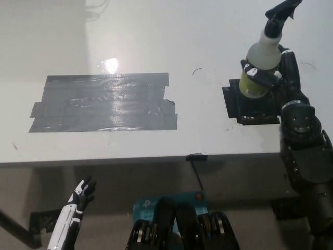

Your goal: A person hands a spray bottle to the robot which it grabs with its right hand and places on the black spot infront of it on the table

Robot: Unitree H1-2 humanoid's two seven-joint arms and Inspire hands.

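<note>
White tabletop [156, 31]: black right hand [273, 73] grips the pale translucent spray bottle [259, 65], nozzle tilted toward 1 o'clock, base over the black tape square [244, 107]. White left hand [78, 200] idles low, fingers apart.

Bright overhead glare on the grey tape patch [104, 101], dim floor below, mild softness.
</note>
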